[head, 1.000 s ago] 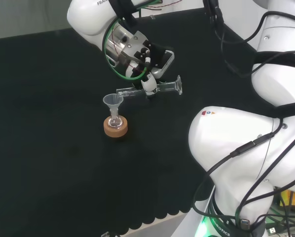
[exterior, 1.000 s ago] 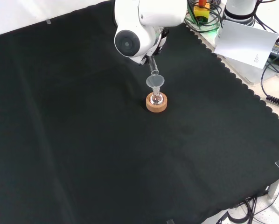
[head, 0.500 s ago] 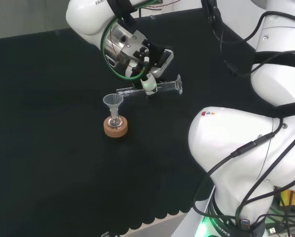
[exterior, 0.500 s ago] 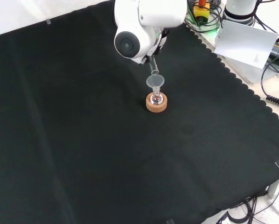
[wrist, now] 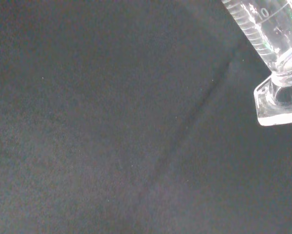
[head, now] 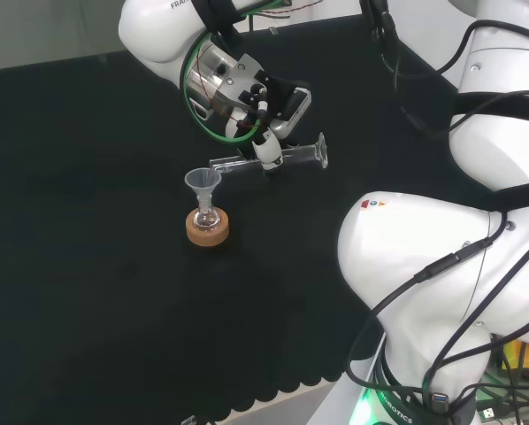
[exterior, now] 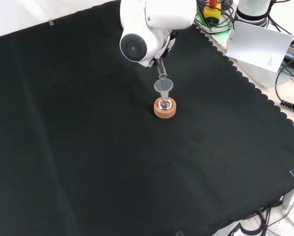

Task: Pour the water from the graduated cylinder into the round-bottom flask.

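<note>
While hand (head: 266, 119) grips it | graduated cylinder (head: 264, 160) near-horizontal | mouth over funnel (head: 203, 181)

In the head view the cork stand (head: 207, 227) is my landmark. On it sits the flask (head: 207, 216) with a funnel (head: 203, 181) in its neck, the one upright obstacle on the black cloth (head: 88, 266). Just above and right of the stand, my hand (head: 266, 146) holds the cylinder (head: 264, 161) nearly level, barring that side. Left of the stand, nearer and farther, the cloth lies bare.
</note>
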`<state>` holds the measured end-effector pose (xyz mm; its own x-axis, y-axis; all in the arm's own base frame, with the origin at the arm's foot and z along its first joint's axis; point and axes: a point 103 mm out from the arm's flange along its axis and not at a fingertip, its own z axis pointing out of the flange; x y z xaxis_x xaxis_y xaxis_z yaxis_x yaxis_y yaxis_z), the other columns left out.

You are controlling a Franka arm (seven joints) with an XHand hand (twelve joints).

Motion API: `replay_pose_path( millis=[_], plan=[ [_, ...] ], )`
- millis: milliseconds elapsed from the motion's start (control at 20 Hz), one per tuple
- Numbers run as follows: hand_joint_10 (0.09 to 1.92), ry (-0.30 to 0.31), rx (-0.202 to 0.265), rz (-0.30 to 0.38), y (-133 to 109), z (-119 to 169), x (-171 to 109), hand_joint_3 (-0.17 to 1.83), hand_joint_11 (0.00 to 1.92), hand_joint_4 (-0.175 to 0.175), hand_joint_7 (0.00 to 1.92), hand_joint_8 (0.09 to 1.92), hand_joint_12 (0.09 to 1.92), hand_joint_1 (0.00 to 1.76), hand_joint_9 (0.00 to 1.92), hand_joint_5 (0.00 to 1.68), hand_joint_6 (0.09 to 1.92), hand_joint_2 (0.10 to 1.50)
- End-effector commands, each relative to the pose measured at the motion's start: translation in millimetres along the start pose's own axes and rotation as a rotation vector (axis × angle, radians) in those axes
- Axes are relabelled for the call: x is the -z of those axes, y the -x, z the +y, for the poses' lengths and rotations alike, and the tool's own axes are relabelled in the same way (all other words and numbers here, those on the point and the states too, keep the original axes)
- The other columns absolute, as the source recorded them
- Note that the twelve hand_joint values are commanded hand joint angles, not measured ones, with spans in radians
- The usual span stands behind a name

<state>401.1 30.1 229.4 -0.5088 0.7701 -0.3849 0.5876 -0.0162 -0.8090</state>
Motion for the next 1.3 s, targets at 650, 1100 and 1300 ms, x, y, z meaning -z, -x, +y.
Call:
replay_pose_path(
  millis=[650, 1100, 1300],
  plan=[
    [0.09, 0.059, 0.051, 0.101, -2, 1, -1, 0.00, 1.10, -0.175, 0.93, 1.12, 0.87, 1.24, 1.37, 0.89, 1.12, 1.15],
    [0.09, 0.183, 0.117, 0.228, 4, 0, -7, 0.00, 1.09, -0.175, 0.93, 1.12, 0.86, 1.24, 1.37, 0.89, 1.12, 1.15],
    [0.09, 0.245, 0.138, 0.297, 10, 0, -12, 0.00, 1.09, -0.175, 0.93, 1.12, 0.86, 1.24, 1.37, 0.89, 1.12, 1.15]
  ],
)
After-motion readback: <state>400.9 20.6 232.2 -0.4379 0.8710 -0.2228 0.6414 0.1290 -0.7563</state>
